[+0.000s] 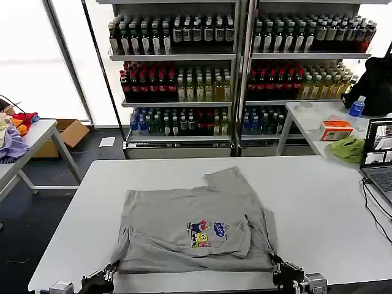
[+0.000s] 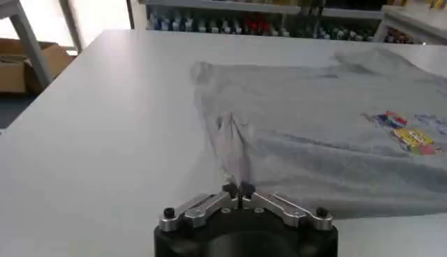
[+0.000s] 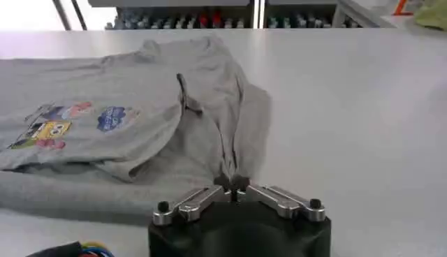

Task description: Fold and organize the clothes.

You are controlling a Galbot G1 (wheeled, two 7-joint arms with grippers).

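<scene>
The shirt (image 1: 193, 223) lies on the tabletop (image 1: 318, 202) toward its near edge. The left hand (image 2: 238, 188) pinches its near left corner, the right hand (image 3: 232, 186) its near right corner. Shelves of bottles (image 1: 184, 73) stand behind the tabletop.

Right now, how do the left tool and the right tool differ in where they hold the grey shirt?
The left tool pinches the shirt at its near left corner, where the cloth rises in a narrow pleat; the right tool pinches the near right corner, beside the folded-over part with the print. In the head view, the left tool is left of the shirt, the right tool right. Both are shut on cloth at the table's near edge.
</scene>
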